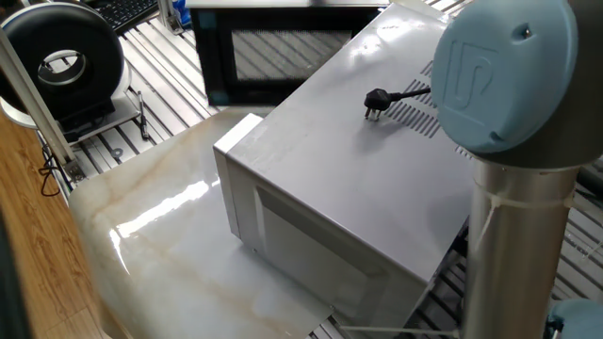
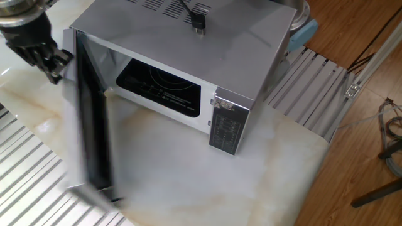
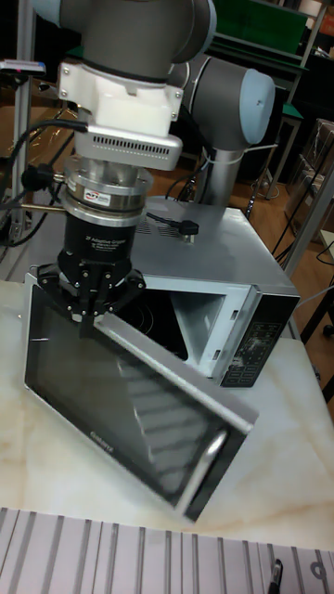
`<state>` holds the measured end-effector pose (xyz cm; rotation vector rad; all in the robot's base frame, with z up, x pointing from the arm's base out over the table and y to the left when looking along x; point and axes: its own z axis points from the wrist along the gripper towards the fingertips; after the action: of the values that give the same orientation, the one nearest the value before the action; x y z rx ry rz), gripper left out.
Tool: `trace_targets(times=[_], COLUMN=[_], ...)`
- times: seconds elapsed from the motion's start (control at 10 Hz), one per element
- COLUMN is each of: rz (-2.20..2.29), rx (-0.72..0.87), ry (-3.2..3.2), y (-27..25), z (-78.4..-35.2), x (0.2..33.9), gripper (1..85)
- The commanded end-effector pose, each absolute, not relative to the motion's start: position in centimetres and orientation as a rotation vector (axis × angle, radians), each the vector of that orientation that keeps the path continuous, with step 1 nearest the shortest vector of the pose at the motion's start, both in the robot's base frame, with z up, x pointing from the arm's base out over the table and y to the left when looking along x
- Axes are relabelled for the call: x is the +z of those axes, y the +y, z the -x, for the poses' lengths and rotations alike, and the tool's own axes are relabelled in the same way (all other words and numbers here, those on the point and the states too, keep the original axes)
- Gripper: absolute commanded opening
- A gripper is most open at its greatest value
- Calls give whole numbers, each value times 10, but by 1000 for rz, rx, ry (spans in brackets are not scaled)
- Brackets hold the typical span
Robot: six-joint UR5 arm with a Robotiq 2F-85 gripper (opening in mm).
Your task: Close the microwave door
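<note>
The microwave is a light-grey box on the marble tabletop, with a black plug lying on its top. Its cavity stands open beside the control panel. The microwave door, black-framed with a dark meshed window, is swung partway out from the left hinge. It appears nearly edge-on and blurred in the other fixed view. It also shows behind the box. My gripper points down, fingers together, pressed against the door's outer face near its top edge. The gripper sits left of the door.
A black round drum-shaped device stands at the far left on slatted metal. The arm's grey column rises beside the microwave's back corner. Slatted aluminium borders the marble slab, with wooden floor to the right.
</note>
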<state>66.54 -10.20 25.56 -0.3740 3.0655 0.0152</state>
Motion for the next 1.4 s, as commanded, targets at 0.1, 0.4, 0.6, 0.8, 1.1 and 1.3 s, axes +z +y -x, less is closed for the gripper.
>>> trace_targets(times=[0.1, 0.4, 0.6, 0.8, 1.1, 1.3], rz=[298, 214, 153, 103, 12, -10], rx=[21, 17, 4, 49, 65, 55], ry=[3086, 3081, 3073, 3061, 3012, 3020], y=[-82, -57, -40, -20, 6, 7], z=[-659, -651, -644, -636, -631, -623], x=[260, 259, 256, 251, 234, 232], gripper=[10, 10, 10, 10, 10, 10])
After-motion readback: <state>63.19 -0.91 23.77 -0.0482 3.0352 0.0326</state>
